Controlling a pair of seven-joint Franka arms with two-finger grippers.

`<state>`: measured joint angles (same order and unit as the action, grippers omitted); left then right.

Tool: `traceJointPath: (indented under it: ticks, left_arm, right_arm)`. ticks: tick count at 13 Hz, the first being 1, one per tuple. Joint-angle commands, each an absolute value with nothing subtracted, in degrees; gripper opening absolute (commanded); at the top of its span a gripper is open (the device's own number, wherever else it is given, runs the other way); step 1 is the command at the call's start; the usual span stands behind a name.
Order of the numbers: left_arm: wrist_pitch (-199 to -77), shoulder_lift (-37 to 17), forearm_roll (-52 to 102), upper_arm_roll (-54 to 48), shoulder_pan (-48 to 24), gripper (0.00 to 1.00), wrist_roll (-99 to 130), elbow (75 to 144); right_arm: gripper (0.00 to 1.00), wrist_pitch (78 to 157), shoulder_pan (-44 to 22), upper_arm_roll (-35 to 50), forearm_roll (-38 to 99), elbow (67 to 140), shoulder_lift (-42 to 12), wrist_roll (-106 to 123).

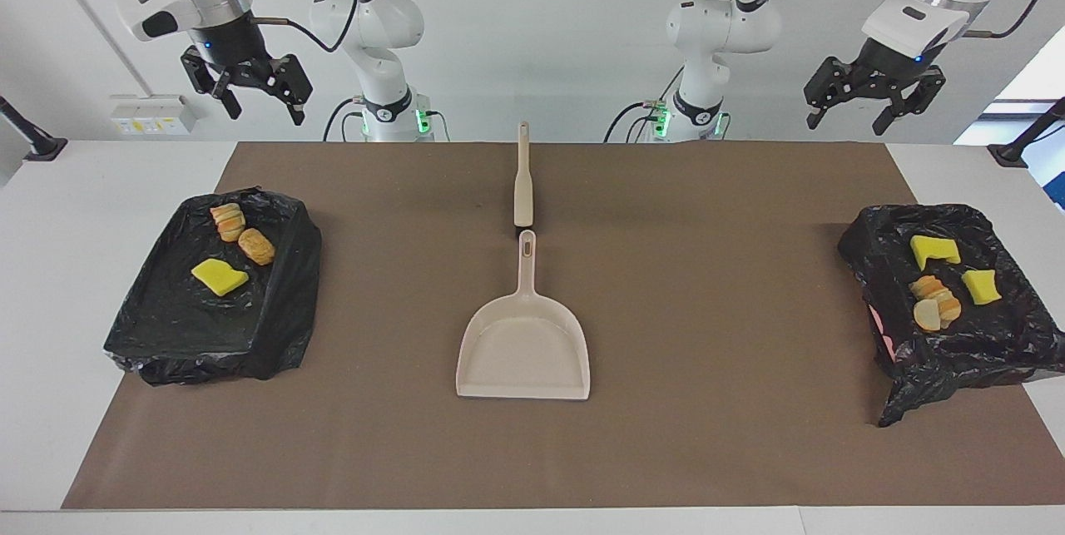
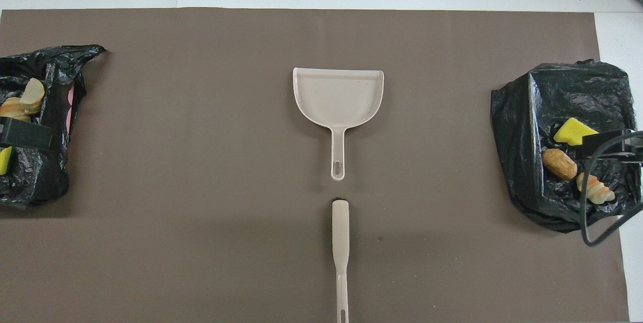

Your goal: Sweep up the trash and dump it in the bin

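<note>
Trash [image 1: 220, 276] in bag-lined bins [image 1: 166, 327] | brown mat [image 1: 666, 435], white wall | left tool [image 1: 874, 98], right tool [image 1: 250, 90] released, raised

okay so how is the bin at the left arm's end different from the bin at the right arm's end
The bin at the left arm's end holds two yellow chunks and some tan slices; the bin at the right arm's end holds one yellow chunk and two tan lumps. The first one's liner spills loosely onto the mat at one corner; the second one's hugs its tray more neatly. Both are lined with black plastic and sit on the brown mat.
</note>
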<state>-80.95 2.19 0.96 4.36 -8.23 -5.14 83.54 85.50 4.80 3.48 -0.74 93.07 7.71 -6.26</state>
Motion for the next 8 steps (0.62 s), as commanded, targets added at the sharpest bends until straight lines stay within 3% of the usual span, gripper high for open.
traceJointPath:
  ticks: [1,4,8]
  left_arm:
    - [-79.36,1.93,1.76,3.52,-6.07,1.00,-5.89,82.18]
    - [-79.45,2.02,1.67,-1.91,-3.44,1.00,-5.63,82.26]
    - [-79.10,2.20,1.67,-1.93,-3.43,1.00,-5.54,82.35]
  right_arm:
    - [1.00,85.25,5.01,3.25,0.26,95.10,9.49,-5.97]
    - [1.00,84.99,4.31,3.34,0.35,95.54,9.67,-6.94]
    - [1.00,84.55,4.04,4.13,0.44,97.73,11.51,-9.66]
